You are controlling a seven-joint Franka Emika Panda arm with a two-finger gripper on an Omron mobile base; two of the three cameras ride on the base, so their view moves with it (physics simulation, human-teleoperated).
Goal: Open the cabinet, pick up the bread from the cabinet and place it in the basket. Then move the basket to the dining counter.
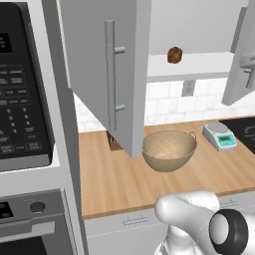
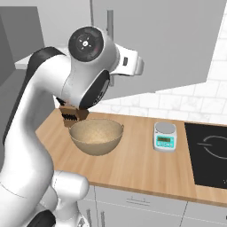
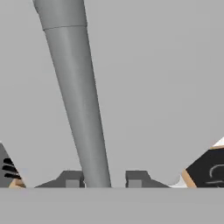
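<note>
Hand cam: fingers (image 3: 103, 180) astride cabinet handle (image 3: 75, 100)

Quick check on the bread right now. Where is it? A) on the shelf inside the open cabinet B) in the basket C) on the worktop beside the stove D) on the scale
A. In the left base view the bread sits on the white shelf of the open cabinet, up above the basket, which holds nothing.
</note>
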